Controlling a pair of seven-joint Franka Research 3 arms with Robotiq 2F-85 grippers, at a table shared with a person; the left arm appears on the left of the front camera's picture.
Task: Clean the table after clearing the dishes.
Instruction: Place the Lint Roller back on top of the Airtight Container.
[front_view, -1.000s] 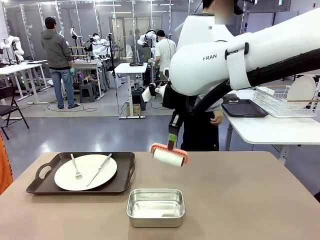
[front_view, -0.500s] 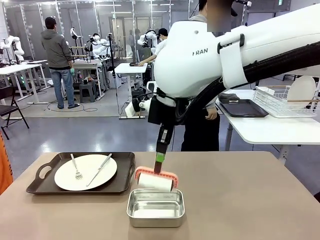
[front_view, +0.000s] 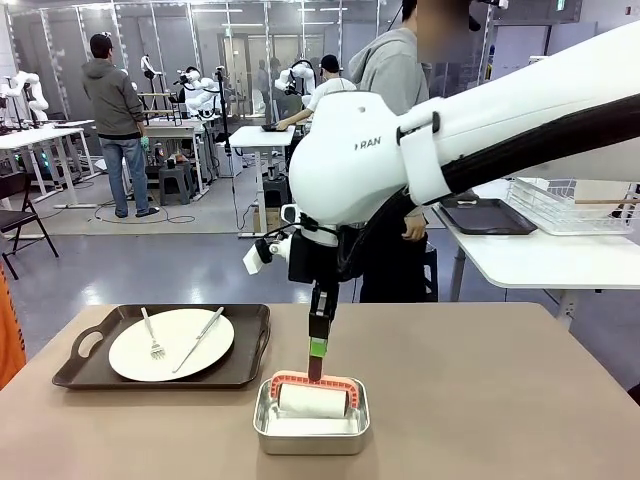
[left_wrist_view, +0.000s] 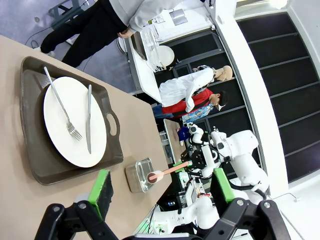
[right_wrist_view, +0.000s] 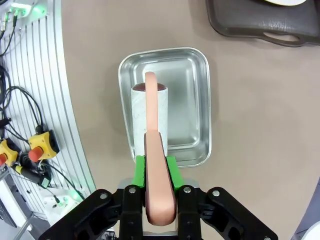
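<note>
Roller (front_view: 312, 400) down inside the steel pan (front_view: 262, 425), right claw (front_view: 317, 349) clenched on its pink handle (right_wrist_view: 159, 200); left claw (left_wrist_view: 161, 187) hangs released above the desk (front_view: 480, 400). Plate (front_view: 130, 355), fork (front_view: 152, 335) and knife (front_view: 198, 340) lie on the tray (front_view: 255, 345) at the desk's left, not yet cleared. Danger now: a careless lift could snag the pan's rim and drag it along. Whether the roll touches the pan's floor is hard to tell.

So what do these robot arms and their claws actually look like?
The right arm is a chain of rounded glossy white shells with grey lettering, a black cable sleeve strapped alongside. The right gripper and the left gripper are black, angular linkages tipped with green pads.
</note>
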